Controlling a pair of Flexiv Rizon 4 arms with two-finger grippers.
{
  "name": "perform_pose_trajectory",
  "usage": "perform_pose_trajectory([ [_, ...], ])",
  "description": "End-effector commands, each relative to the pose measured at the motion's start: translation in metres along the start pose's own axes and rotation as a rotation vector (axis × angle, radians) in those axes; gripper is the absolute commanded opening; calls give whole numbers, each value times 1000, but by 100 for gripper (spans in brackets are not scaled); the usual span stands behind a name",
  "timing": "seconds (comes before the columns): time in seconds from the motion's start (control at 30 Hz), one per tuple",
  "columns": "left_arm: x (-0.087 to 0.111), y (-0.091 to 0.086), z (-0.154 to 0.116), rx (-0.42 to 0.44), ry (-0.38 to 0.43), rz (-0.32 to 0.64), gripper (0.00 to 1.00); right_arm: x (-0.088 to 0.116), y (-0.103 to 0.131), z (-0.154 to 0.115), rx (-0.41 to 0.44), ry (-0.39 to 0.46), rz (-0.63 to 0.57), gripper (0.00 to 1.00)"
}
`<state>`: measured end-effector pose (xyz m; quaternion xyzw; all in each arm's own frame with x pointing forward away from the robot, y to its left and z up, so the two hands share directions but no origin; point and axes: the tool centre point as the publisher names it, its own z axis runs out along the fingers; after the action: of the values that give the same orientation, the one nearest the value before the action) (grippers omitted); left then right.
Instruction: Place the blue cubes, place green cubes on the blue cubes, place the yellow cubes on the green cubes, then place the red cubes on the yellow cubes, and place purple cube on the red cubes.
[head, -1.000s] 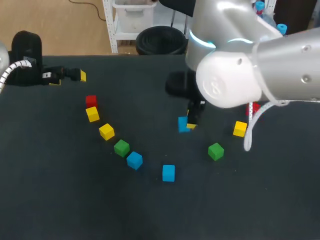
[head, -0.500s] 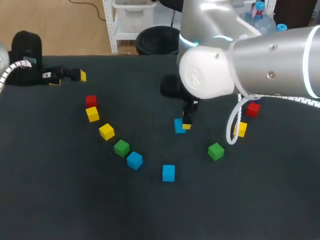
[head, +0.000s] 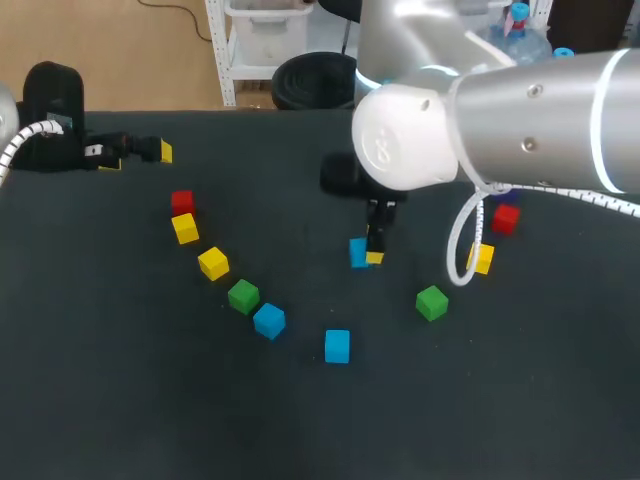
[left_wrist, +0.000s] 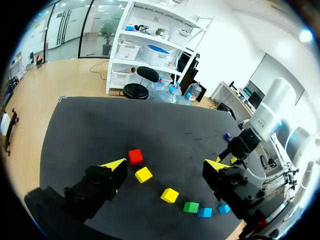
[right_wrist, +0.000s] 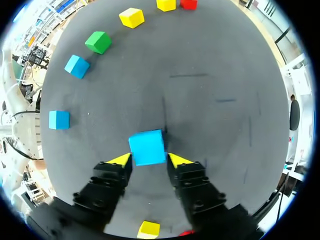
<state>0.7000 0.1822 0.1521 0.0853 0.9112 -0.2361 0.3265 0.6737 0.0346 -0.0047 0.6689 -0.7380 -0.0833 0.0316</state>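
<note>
This looks like a robotics lab. Two industrial arms stand at one dark matte surface (head: 120, 400): the right arm (head: 500, 120) is silver-grey with a lit ring, and the left arm (head: 45, 125) is black and cabled. Plain test pieces lie scattered on the surface, among them a red cube (head: 181, 201), a yellow cube (head: 212, 263) and a green cube (head: 431, 302). The right arm's yellow-tipped fingers (right_wrist: 121, 160) are open around a blue cube (right_wrist: 147, 147).

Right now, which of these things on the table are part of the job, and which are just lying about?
Job: small blue cube between the right jaws; two other blue cubes; two green cubes; three yellow cubes; two red cubes.
Not part of it: the dark table underneath.
</note>
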Motion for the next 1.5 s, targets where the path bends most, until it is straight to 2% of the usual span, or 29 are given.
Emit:
perform_pose_trajectory([
  [0.03,1,2,0,12,-6,2,100,-4,0,2,-1,1,-21,100],
  [0.23,1,2,0,12,-6,2,100,-8,8,-7,6,9,-58,100],
  [0.47,1,2,0,12,-6,2,100,-8,24,-29,76,55,-71,100],
  [0.83,1,2,0,12,-6,2,100,-18,16,-14,53,67,-124,100],
  [0.97,1,2,0,12,-6,2,100,-21,10,-11,85,79,-158,100],
  [1.23,1,2,0,12,-6,2,100,-24,5,-9,93,75,-182,100],
  [1.27,1,2,0,12,-6,2,100,-24,5,-8,91,77,-182,87],
  [1.3,1,2,0,12,-6,2,100,-24,5,-8,90,78,-181,61],
  [1.33,1,2,0,12,-6,2,100,-24,5,-8,89,79,-181,48],
  [1.43,1,2,0,12,-6,2,100,-24,5,-8,87,86,-180,29],
  [1.5,1,2,0,12,-6,2,100,-25,6,-7,83,88,-181,0],
])
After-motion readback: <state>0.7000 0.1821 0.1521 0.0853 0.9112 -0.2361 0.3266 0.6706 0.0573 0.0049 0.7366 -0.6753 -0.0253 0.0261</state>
